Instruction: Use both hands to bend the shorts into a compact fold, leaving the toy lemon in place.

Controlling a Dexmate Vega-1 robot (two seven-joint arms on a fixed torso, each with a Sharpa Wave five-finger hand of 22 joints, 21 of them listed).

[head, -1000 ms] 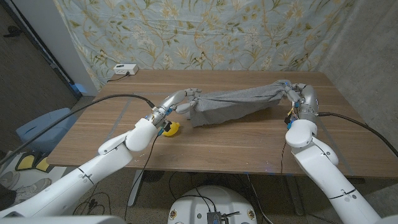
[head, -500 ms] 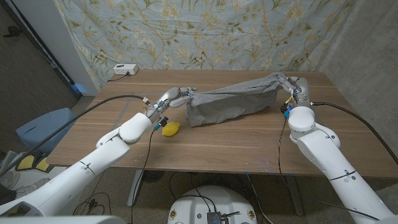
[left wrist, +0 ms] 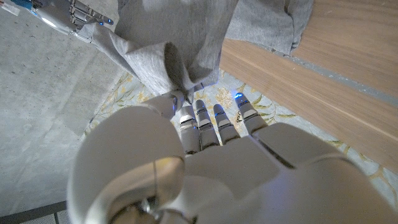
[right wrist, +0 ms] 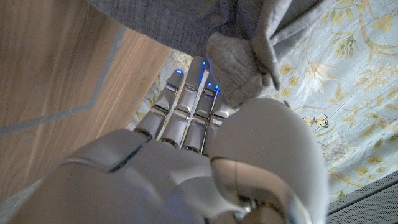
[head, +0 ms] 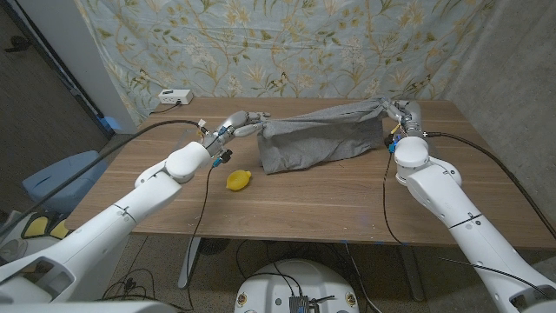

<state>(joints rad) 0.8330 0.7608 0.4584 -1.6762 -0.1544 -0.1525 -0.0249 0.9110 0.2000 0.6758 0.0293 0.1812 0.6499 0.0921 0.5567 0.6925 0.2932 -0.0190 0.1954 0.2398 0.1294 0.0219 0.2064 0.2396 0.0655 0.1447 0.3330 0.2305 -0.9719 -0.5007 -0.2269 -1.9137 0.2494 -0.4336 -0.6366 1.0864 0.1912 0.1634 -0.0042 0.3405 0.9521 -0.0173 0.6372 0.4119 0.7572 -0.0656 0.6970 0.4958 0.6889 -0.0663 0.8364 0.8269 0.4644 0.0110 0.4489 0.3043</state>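
Head view: shorts [head: 317, 143] stretched in the air between both hands over the far half of the counter [head: 330, 204], lower edge hanging down to touch the wood. Left hand [head: 243, 123] gripped the shorts' left end, fingers closed on a bunch of cloth. Right hand [head: 401, 113] gripped the right end near the far right corner, fingers wrapped in the fabric. Toy lemon [head: 238, 180] sat on the counter, nearer the front edge than the shorts, just apart from the cloth, below the left hand. White box [head: 173, 96] at the far left corner, patterned curtain [head: 287, 48] behind.

Left wrist view: left hand [left wrist: 205, 134] with fingers [left wrist: 200, 118] pinched on a gathered grey corner of the shorts [left wrist: 180, 37]; right hand [left wrist: 71, 12] seen at the other end.

Right wrist view: right hand [right wrist: 186, 130] with fingers [right wrist: 186, 99] curled around a wad of the shorts [right wrist: 239, 62], counter edge alongside.
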